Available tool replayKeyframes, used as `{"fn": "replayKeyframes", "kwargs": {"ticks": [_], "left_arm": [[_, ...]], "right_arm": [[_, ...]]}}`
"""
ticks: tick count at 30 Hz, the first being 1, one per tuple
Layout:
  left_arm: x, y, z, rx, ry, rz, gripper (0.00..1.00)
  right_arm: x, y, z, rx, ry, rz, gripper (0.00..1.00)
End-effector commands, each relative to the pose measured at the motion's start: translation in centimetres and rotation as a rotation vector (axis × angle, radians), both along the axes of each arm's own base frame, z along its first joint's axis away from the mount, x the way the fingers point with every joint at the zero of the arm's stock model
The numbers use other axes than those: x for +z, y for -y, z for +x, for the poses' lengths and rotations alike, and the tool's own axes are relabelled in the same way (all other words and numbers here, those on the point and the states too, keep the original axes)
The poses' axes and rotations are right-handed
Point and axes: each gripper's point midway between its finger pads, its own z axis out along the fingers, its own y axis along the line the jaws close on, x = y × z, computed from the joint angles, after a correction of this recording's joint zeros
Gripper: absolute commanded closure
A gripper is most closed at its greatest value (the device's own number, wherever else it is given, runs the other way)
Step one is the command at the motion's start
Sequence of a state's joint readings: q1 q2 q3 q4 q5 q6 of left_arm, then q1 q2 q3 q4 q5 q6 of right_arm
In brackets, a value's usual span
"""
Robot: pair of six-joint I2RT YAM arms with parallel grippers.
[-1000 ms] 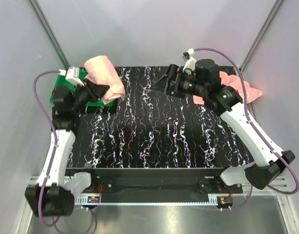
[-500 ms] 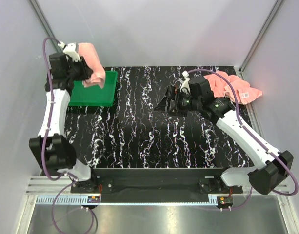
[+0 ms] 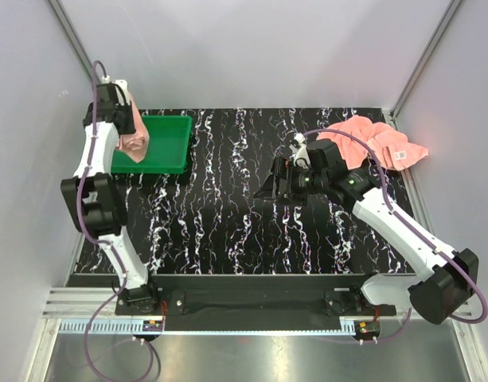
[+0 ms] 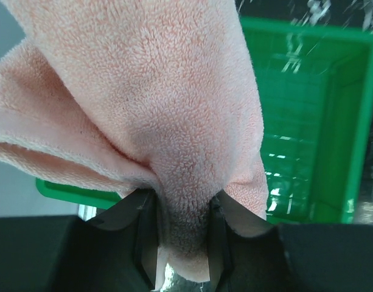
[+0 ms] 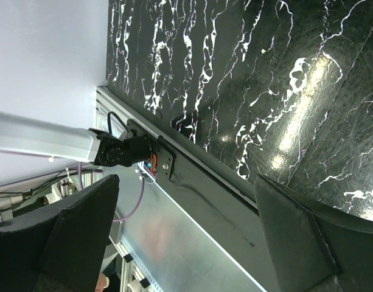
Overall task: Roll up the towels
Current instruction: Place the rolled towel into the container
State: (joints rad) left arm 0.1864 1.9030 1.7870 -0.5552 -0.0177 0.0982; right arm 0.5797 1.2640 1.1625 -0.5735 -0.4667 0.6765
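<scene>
My left gripper [image 3: 126,119] is shut on a rolled salmon-pink towel [image 3: 135,135] and holds it over the left part of the green bin [image 3: 170,147]. In the left wrist view the towel [image 4: 174,103] bulges out between my fingers [image 4: 143,228] with the bin [image 4: 308,140] behind it. The second pink towel [image 3: 379,143] lies crumpled at the mat's back right, its white label showing. My right gripper [image 3: 267,188] is open and empty over the middle of the mat, well left of that towel. In the right wrist view its jaws [image 5: 186,237] stand wide apart with nothing between them.
A black marbled mat [image 3: 251,231] covers the table. The green bin sits at its back left corner. Grey walls close in on the left, right and back. The metal rail with both arm bases [image 3: 251,306] runs along the front edge.
My left gripper swung the rolled towel from the mat's back left, past the bin's far corner, down over the bin. My right gripper moved down and a little toward the front edge, away from the crumpled towel.
</scene>
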Motion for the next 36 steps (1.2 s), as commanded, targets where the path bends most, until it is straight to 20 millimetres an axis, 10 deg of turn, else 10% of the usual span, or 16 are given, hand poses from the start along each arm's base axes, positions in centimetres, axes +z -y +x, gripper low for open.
{"fn": "replayKeyframes", "kwargs": {"ticks": [1,7,14,36], "left_arm": [[-2.0,0.0,1.4,-0.002,-0.052,0.071,1.00],[-7.9,5.2,2.7,-0.170,-0.130,-0.119,1.00],[-7.6,12.2,2.9,-0.419,-0.054,-0.473,1.00],[-11.6,13.9,3.8,-0.587,-0.015,-1.126,0.89]], "right_arm": [[1.6,0.3,-0.9,0.031,0.063,0.037,0.00],[1.1,0.8,-0.9,0.024,0.072,0.007,0.00],[0.2,0.9,-0.6,0.021,0.066,-0.016,0.00],[-0.7,1.1,-0.1,0.019,0.039,-0.037,0.00]]}}
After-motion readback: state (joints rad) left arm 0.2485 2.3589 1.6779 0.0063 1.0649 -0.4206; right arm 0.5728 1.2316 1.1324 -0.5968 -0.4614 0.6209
